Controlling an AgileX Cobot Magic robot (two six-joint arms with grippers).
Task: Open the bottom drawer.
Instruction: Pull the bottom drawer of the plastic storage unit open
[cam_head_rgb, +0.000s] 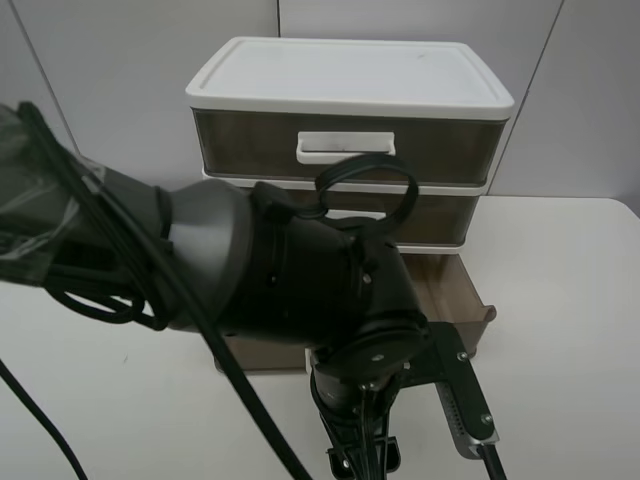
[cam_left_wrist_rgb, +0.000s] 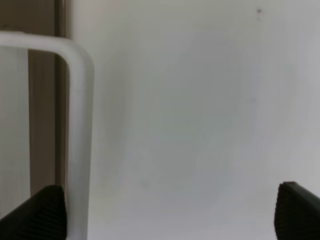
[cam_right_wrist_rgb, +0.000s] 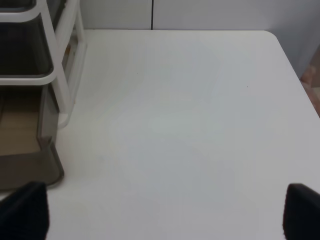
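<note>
Left gripper spread wide near thin white loop handle, right gripper apart, smoky-brown bottom drawer pulled out

The bottom drawer, translucent smoky-brown with rounded front corners, sits pulled out from the cabinet.

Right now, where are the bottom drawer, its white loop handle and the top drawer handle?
bottom drawer (cam_head_rgb: 455, 295): exterior high view, exposed right part.
white loop handle (cam_left_wrist_rgb: 80, 125): left wrist view, long bar.
top drawer handle (cam_head_rgb: 338, 155): exterior high view, lower edge.
</note>
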